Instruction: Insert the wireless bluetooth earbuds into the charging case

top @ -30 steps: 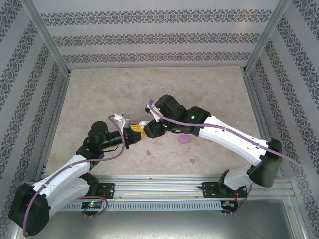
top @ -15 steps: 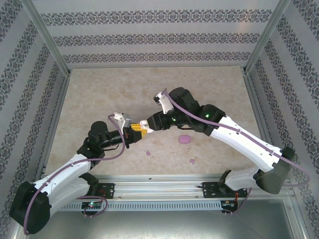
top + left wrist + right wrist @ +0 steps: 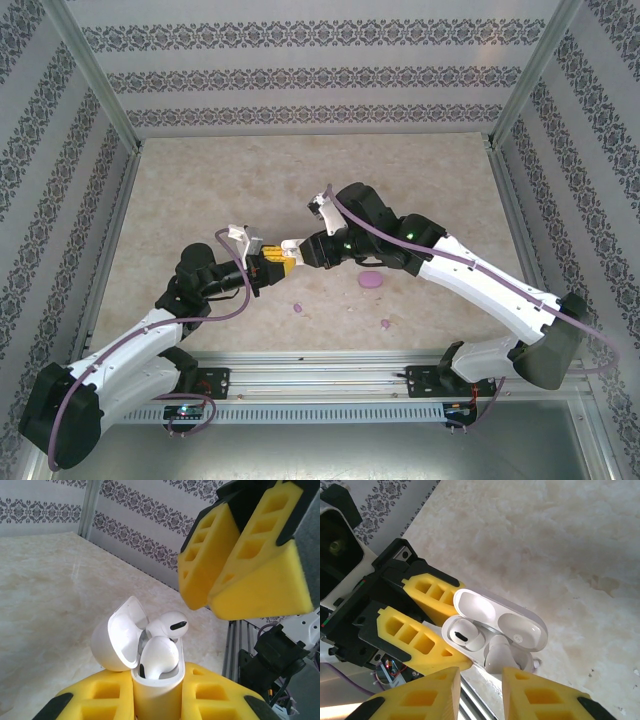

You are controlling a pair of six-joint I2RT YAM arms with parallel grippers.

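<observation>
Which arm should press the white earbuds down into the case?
Right. The right claw is open and hovers over the white earbuds; the left claw is shut on the white charging case, holding it up.

A robot test cell of a laboratory kind is shown. A marble-patterned table (image 3: 200, 190) is enclosed on three sides by bare aluminium posts (image 3: 95, 75) and flat panels papered with striped damask wallpaper (image 3: 310, 70), as a staged backdrop. Along the table's near edge a slotted metal rail (image 3: 320, 368) is fixed, and two white robot arms (image 3: 480, 285) are mounted on it. Lilac cables (image 3: 470, 262) and a lit electronics board (image 3: 185, 408) are left exposed.
</observation>
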